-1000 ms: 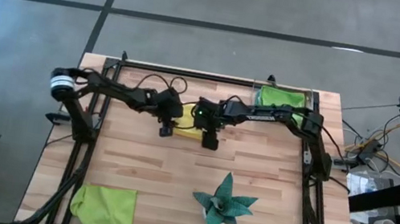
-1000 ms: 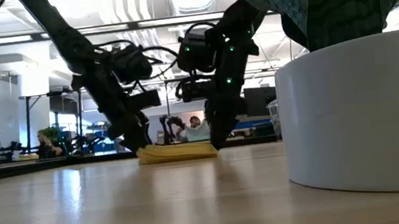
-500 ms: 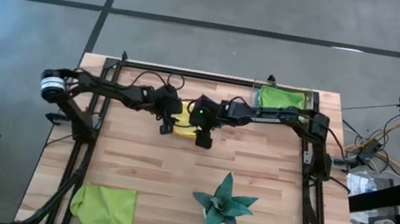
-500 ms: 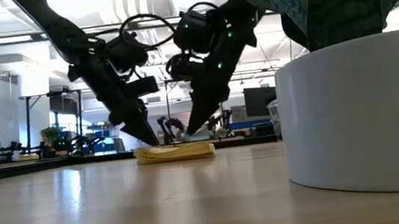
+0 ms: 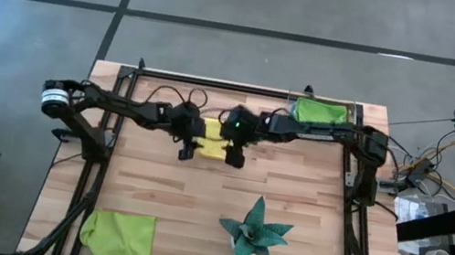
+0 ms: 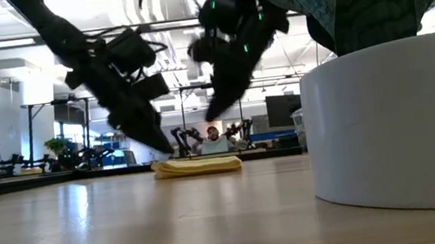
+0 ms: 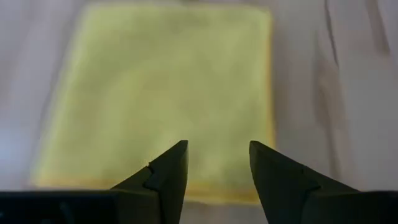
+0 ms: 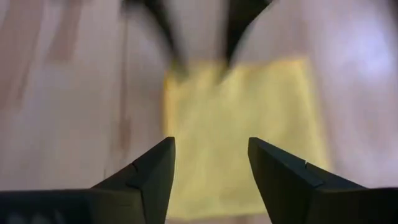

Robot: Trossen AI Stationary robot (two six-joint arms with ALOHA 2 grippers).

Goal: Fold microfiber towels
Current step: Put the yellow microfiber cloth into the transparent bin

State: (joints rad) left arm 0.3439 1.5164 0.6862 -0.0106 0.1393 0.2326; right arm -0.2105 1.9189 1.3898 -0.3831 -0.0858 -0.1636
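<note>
Folded yellow towel (image 5: 212,139) lay flat on the table (image 5: 196,206) toward its far edge, between left gripper (image 5: 187,150) and right gripper (image 5: 236,157), both raised just above it, jaws spread, holding nothing.

I've got both grippers up off the folded yellow towel (image 6: 197,166) now; a sec ago their tips were down at its ends. Right gripper (image 6: 218,110) rose the most and its jaws spread wider. Left gripper (image 6: 158,143) lifted less. Towel lies free.
</note>
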